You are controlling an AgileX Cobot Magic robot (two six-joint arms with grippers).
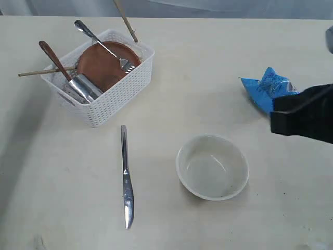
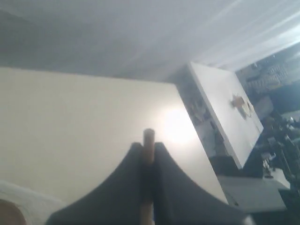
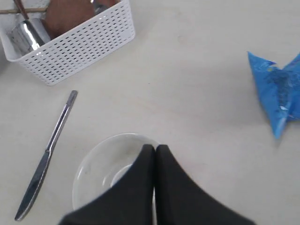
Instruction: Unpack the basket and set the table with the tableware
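Knife [image 1: 126, 179] left of bowl [image 1: 212, 166]; basket [image 1: 117, 99] behind knife; packet [image 1: 268, 88] right.

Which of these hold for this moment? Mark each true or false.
1. The knife lies on the table, outside the basket. True.
2. The bowl sits inside the basket. False: it stands on the table.
3. The left end effector is shut on a chopstick. True.
4. The fork lies on the table. False: it rests in the basket, across the brown plate.
5. The right end effector holds the blue packet. False: it is shut and empty; the blue packet lies on the table.
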